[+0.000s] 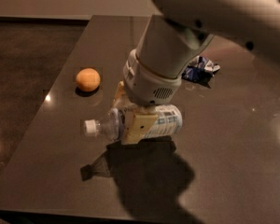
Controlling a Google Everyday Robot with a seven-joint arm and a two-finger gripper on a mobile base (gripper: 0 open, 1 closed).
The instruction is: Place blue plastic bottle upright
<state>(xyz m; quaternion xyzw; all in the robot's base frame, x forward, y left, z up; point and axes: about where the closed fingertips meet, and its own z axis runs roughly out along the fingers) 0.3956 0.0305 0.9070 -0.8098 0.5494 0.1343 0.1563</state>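
The blue plastic bottle (164,119) is clear, with a white cap (90,127) and a pale blue-and-white label. It lies on its side, cap pointing left, held a little above the dark table (233,148), with its shadow below it. My gripper (130,117) hangs from the big white arm and is shut on the bottle's middle. One yellowish finger (139,127) lies across the bottle's front, and the other shows behind it.
An orange round fruit (87,79) sits on the table to the left of the bottle. A crumpled blue-and-white wrapper (199,69) lies at the back right. The table's left edge and front edge are close, with the floor beyond the left edge.
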